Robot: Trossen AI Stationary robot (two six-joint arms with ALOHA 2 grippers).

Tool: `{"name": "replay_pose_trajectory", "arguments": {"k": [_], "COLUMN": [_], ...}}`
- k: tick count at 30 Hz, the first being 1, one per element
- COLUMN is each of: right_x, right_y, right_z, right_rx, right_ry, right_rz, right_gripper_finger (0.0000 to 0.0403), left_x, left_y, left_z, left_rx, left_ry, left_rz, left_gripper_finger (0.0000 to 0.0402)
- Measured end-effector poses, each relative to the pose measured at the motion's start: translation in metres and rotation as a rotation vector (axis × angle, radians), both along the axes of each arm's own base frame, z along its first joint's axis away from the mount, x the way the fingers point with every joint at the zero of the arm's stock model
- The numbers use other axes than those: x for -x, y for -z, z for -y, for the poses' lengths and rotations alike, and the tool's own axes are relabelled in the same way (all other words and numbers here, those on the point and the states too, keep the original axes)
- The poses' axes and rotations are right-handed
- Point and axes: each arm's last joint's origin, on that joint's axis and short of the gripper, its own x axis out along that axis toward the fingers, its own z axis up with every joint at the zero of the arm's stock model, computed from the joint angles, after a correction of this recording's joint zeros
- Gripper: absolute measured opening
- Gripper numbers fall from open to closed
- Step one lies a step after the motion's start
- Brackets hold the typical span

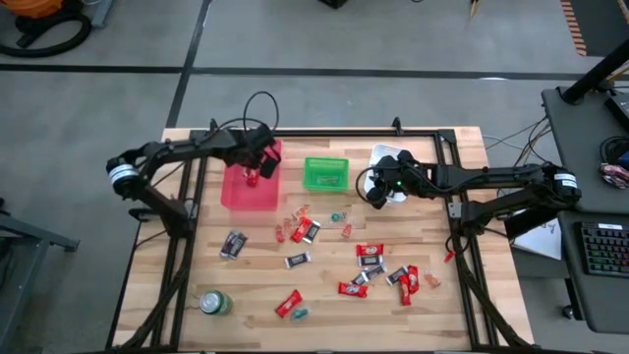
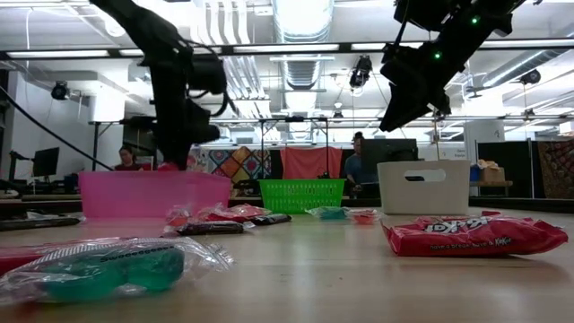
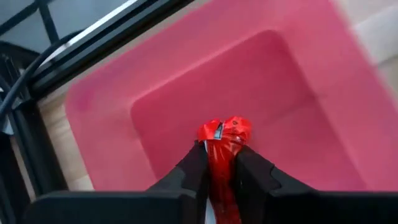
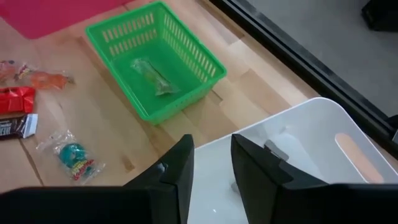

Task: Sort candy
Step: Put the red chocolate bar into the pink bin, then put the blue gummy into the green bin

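The left gripper (image 3: pixel 221 171) clamps a red-wrapped candy (image 3: pixel 224 140) above the pink bin (image 3: pixel 311 93). The right gripper (image 4: pixel 211 162) hovers over the white bin (image 4: pixel 323 124), fingers parted and empty. Other sweets (image 1: pixel 369 258) lie scattered on the table (image 1: pixel 256 285).

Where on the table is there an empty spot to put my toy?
Bare wood lies just right of the green can, and along the front right edge. The middle, under the green basket, is crowded with candy.

Pink bin (image 1: pixel 248 187); green basket (image 1: pixel 326 174); white bin (image 4: pixel 311 155); red candy (image 3: pixel 222 140).
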Motion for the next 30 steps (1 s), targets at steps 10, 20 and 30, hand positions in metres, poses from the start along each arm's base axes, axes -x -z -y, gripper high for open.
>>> {"name": "replay_pose_trajectory", "arguments": {"k": [10, 20, 30], "right_x": [0.000, -0.006, -0.014], "right_y": [0.000, -0.014, -0.019], "right_z": [0.000, -0.003, -0.022], "right_rx": [-0.007, -0.100, -0.198], "right_ry": [-0.004, -0.107, -0.238], "right_rz": [0.003, 0.061, 0.113], "right_gripper_finger": [0.0098, 0.0098, 0.0098], "left_x": [-0.003, -0.004, -0.031], "left_y": [0.014, -0.001, -0.046], "left_z": [-0.008, 0.007, 0.090], "left_rx": [0.013, -0.016, -0.141], "left_ry": [0.013, 0.069, 0.404], "left_rz": [-0.062, -0.047, 0.197], "left_gripper_finger": [0.0083, 0.0107, 0.0107]}}
